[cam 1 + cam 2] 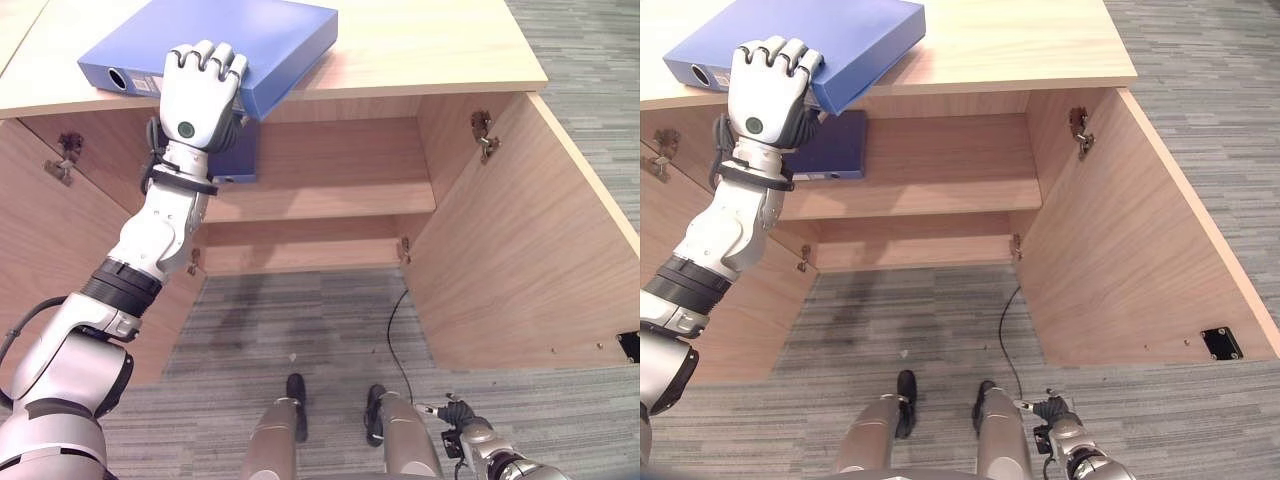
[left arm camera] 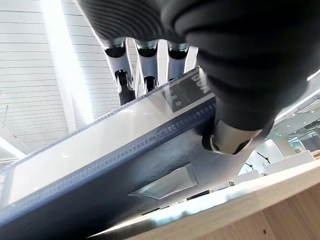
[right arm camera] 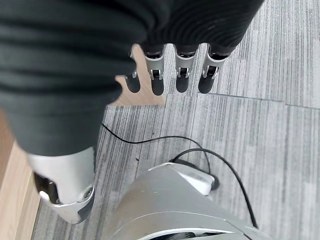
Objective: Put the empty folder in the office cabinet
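A light blue folder is held tilted, its front lifted off the wooden cabinet's top, one corner sticking out over the front edge. My left hand is raised to that corner and shut on it. In the left wrist view its fingers lie over the folder and the thumb presses from underneath. The cabinet stands open below, with a shelf across the middle. My right hand hangs low by my side over the carpet, fingers straight and holding nothing.
A darker blue folder lies on the shelf at the left, just under my left hand. Both cabinet doors are swung wide, the right door and the left door. Grey carpet covers the floor in front.
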Controlling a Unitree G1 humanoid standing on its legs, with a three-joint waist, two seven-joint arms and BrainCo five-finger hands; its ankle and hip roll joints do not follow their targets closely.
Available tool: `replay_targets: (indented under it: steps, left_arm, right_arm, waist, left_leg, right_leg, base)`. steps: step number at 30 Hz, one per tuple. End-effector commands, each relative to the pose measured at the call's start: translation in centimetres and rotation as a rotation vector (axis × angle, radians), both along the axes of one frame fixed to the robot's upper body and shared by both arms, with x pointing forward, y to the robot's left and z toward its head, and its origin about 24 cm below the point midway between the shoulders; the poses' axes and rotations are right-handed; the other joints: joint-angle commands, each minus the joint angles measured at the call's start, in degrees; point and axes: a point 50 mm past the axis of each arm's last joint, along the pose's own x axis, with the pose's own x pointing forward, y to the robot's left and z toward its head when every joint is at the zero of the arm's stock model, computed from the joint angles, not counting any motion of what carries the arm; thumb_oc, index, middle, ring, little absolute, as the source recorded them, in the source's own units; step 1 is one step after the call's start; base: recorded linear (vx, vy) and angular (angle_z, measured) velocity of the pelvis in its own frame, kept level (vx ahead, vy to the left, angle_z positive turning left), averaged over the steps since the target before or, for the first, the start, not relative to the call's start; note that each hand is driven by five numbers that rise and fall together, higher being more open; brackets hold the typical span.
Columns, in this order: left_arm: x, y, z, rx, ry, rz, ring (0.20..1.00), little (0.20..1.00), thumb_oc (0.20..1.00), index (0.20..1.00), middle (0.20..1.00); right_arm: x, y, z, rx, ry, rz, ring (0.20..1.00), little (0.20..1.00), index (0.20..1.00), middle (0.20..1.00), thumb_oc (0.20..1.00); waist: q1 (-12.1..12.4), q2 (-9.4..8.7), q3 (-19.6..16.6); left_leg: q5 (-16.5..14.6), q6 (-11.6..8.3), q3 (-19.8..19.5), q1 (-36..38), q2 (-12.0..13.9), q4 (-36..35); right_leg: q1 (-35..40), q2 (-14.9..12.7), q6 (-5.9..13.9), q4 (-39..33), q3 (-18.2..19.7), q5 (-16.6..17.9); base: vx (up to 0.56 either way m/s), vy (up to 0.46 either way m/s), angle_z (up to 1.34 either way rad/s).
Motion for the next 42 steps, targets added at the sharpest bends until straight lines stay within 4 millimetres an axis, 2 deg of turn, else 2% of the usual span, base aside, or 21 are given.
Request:
replay_targets:
  steps: [1,3,5,7,8,9,10,11,13,14,16,17,21,22,24,25,30,32,36,40,42]
  left_arm:
    - [-0.4,1.9,0.6,-0.1,-0.013,0.038,0.2,0.2,0.2,0.2,0.2]
    - [-0.6,2.2,-0.5,-0.136,0.021,0.023,0.2,0.2,0.2,0.2,0.2]
    - [-1.7,1.1,-1.8,-0.215,0.061,-0.094,0.2,0.2,0.2,0.2,0.2]
    - [-1.8,1.2,-1.8,-0.216,0.063,-0.092,0.2,0.2,0.2,0.2,0.2]
    - [-3.5,-0.2,-2.7,-0.276,0.106,-0.239,0.2,0.2,0.2,0.2,0.2]
    - [-4.3,-1.0,-3.4,-0.325,0.148,-0.329,0.2,0.2,0.2,0.2,0.2]
    - [-4.5,-0.9,-3.4,-0.327,0.15,-0.328,0.2,0.2,0.2,0.2,0.2]
    - [-6.3,-1.7,-4.4,-0.42,0.225,-0.474,0.2,0.2,0.2,0.2,0.2]
    - [-8.4,-2.3,-5.3,-0.529,0.329,-0.625,0.2,0.2,0.2,0.2,0.2]
    - [-10.4,-2.8,-6.1,-0.653,0.457,-0.8,0.2,0.2,0.2,0.2,0.2]
    - [-10.5,-2.7,-6.0,-0.655,0.459,-0.799,0.2,0.2,0.2,0.2,0.2]
    - [-11.9,-2.4,-7.1,-0.867,0.617,-0.986,0.2,0.2,0.2,0.2,0.2]
    - [-13.5,-1.1,-8.9,-1.156,0.869,-1.17,0.2,0.2,0.2,0.2,0.2]
    - [-14.0,-0.6,-9.3,-1.195,0.947,-1.186,0.2,0.2,0.2,0.2,0.2]
    - [-14.1,-0.6,-9.2,-1.196,0.947,-1.186,0.2,0.2,0.2,0.2,0.2]
    - [-14.4,-0.2,-9.7,-1.287,0.986,-1.23,0.2,0.2,0.2,0.2,0.2]
    - [-14.6,0.3,-11.4,-1.433,1.003,-1.219,0.2,0.2,0.2,0.2,0.2]
    - [-14.8,0.9,-12.6,-1.478,0.972,-1.144,0.2,0.2,0.2,0.2,0.2]
    - [-14.8,1.4,-13.6,-1.499,0.948,-1.055,0.2,0.2,0.2,0.2,0.2]
    - [-15.2,3.8,-15.6,-1.441,0.905,-0.762,0.2,0.2,0.2,0.2,0.2]
    - [-15.4,4.6,-15.8,-1.422,0.889,-0.699,0.2,0.2,0.2,0.2,0.2]
  right_arm:
    - [-1.2,-1.0,-0.2,-0.043,0.031,0.019,1.0,1.0,1.0,1.0,1.0]
    - [-1.4,-0.8,-0.3,-0.037,0.032,0.018,1.0,1.0,1.0,1.0,1.0]
    - [-1.6,-0.3,-0.5,-0.015,0.031,-0.002,1.0,1.0,1.0,1.0,1.0]
    - [-1.6,-0.3,-0.5,-0.017,0.033,0.0,1.0,1.0,1.0,1.0,1.0]
    - [-1.7,0.3,-0.7,0.011,0.028,-0.015,1.0,1.0,1.0,1.0,1.0]
    - [-1.6,0.8,-0.7,0.036,0.019,-0.027,1.0,1.0,1.0,1.0,1.0]
    - [-1.6,0.8,-0.7,0.035,0.02,-0.025,1.0,1.0,1.0,1.0,1.0]
    - [-1.3,1.6,-0.8,0.075,0.003,-0.036,1.0,1.0,1.0,1.0,1.0]
    - [-0.9,2.3,-0.7,0.12,-0.015,-0.034,1.0,1.0,1.0,1.0,1.0]
    - [0.1,2.9,-0.3,0.172,-0.058,-0.033,1.0,1.0,1.0,1.0,1.0]
    - [0.1,2.9,-0.3,0.172,-0.057,-0.031,1.0,1.0,1.0,1.0,1.0]
    - [1.4,3.0,0.4,0.206,-0.111,-0.022,1.0,1.0,1.0,1.0,1.0]
    - [4.7,1.8,3.0,0.237,-0.273,0.0,1.0,1.0,1.0,1.0,1.0]
    - [6.0,1.0,4.7,0.272,-0.389,-0.018,1.0,1.0,1.0,1.0,1.0]
    - [6.0,1.0,4.7,0.272,-0.389,-0.018,1.0,1.0,1.0,1.0,1.0]
    - [7.1,0.7,6.9,0.338,-0.53,-0.034,1.0,1.0,1.0,1.0,1.0]
    - [7.3,-0.4,9.6,0.41,-0.709,-0.095,1.0,1.0,1.0,1.0,1.0]
    - [7.4,-0.8,11.4,0.434,-0.817,-0.113,1.0,1.0,1.0,1.0,1.0]
    - [7.2,-1.3,12.9,0.435,-0.89,-0.113,1.0,1.0,1.0,1.0,1.0]
    - [6.4,-3.0,14.7,0.335,-0.956,-0.096,1.0,1.0,1.0,1.0,1.0]
    - [6.3,-3.3,15.2,0.308,-0.965,-0.07,1.0,1.0,1.0,1.0,1.0]
  waist:
    - [0.3,-0.09,-1.4]
    - [0.4,-0.46,-1.1]
    - [0.8,-0.8,-1.2]
    - [0.6,-0.72,-1.2]
    - [1.1,-0.87,-1.6]
    - [1.6,-0.95,-1.7]
    - [1.5,-0.91,-1.8]
    - [2.2,-0.76,-2.2]
    - [2.7,-0.55,-2.8]
    - [3.4,-0.19,-3.4]
    - [3.3,-0.18,-3.4]
    - [3.9,0.0,-3.8]
    - [4.7,0.35,-4.5]
    - [5.0,0.49,-4.6]
    - [4.9,0.48,-4.7]
    - [5.0,0.55,-4.8]
    - [4.8,0.58,-5.4]
    - [4.7,0.46,-5.9]
    - [4.5,0.43,-6.0]
    - [4.4,0.34,-6.2]
    - [4.4,0.24,-6.1]
  left_leg:
    - [-5.7,1.67,-1.1,1.4,-0.6,0.6]
    - [-3.5,0.88,-1.0,3.8,-0.4,-3.9]
    - [-0.7,0.06,-1.1,6.9,-0.1,-9.6]
    - [-0.4,0.04,-1.2,7.4,-0.1,-10.1]
    - [2.1,-0.37,-1.3,9.4,0.0,-14.6]
    - [2.5,-0.58,-1.4,10.6,0.1,-16.1]
    - [3.0,-0.56,-1.4,10.6,0.0,-16.4]
    - [3.9,-0.8,-1.2,13.0,0.0,-19.6]
    - [5.7,-0.87,-1.2,15.3,-0.2,-23.1]
    - [6.6,-0.92,-1.3,17.5,-0.3,-26.0]
    - [7.0,-0.9,-1.3,17.4,-0.3,-26.3]
    - [7.3,-1.01,-1.4,18.6,-0.5,-27.4]
    - [7.0,-1.32,-1.7,20.3,-0.5,-27.4]
    - [6.9,-1.41,-1.9,21.2,-0.5,-27.4]
    - [7.1,-1.4,-1.9,21.0,-0.5,-27.4]
    - [6.8,-1.44,-1.9,21.9,-0.5,-27.4]
    - [6.2,-1.29,-2.2,23.1,-0.6,-27.4]
    - [5.6,-1.16,-2.3,24.0,-0.6,-27.4]
    - [5.0,-1.0,-2.3,24.9,-0.7,-27.4]
    - [4.2,-0.85,-2.3,26.0,-0.8,-27.4]
    - [4.1,-0.85,-2.4,26.0,-0.8,-27.4]
  right_leg:
    - [5.7,-0.3,2.81,-12.2,0.3,8.5]
    - [8.0,0.2,3.13,-15.6,-0.2,9.7]
    - [10.6,0.7,3.61,-19.7,-1.3,11.0]
    - [10.9,0.8,3.59,-20.1,-1.4,11.2]
    - [12.7,1.4,3.81,-23.5,-2.3,12.7]
    - [13.6,1.9,3.95,-24.5,-2.7,12.7]
    - [13.6,1.9,3.89,-24.9,-2.7,13.1]
    - [15.6,2.8,4.12,-27.2,-3.7,13.6]
    - [17.4,3.4,4.17,-29.7,-4.6,14.6]
    - [18.9,4.0,4.35,-31.3,-5.2,14.7]
    - [18.9,4.0,4.31,-31.5,-5.2,15.1]
    - [20.3,4.4,4.3,-32.6,-5.6,15.2]
    - [22.8,5.1,4.12,-33.7,-6.0,14.8]
    - [23.9,5.3,4.05,-34.1,-6.0,14.7]
    - [23.8,5.3,4.03,-34.2,-6.0,14.9]
    - [24.9,5.4,4.09,-34.8,-6.2,14.8]
    - [26.7,5.6,4.01,-35.9,-6.4,14.5]
    - [27.6,5.7,3.99,-36.6,-6.5,14.3]
    - [28.8,5.7,3.9,-37.2,-6.5,14.1]
    - [29.9,5.8,3.79,-38.0,-6.6,13.7]
    - [30.0,5.8,3.76,-38.1,-6.6,13.6]
  base:
    - [0.04,-0.029,-0.03]
    - [0.05,-0.051,-0.03]
    - [0.04,-0.06,-0.01]
    - [0.02,-0.033,0.08]
    - [0.07,-0.073,0.14]
    - [0.03,-0.071,0.1]
    - [0.07,-0.066,0.08]
    - [0.05,-0.054,0.14]
    - [0.07,-0.069,0.12]
    - [0.04,-0.047,0.09]
    - [0.01,-0.028,0.17]
    - [0.01,-0.035,0.22]
    - [0.03,-0.039,0.07]
    - [0.05,-0.017,-0.03]
    - [0.01,-0.005,-0.03]
    - [0.05,-0.013,-0.02]
    - [0.05,-0.01,0.02]
    - [0.06,-0.014,0.0]
    - [0.06,-0.01,0.0]
    - [0.06,-0.016,0.02]
    - [0.02,-0.012,0.02]
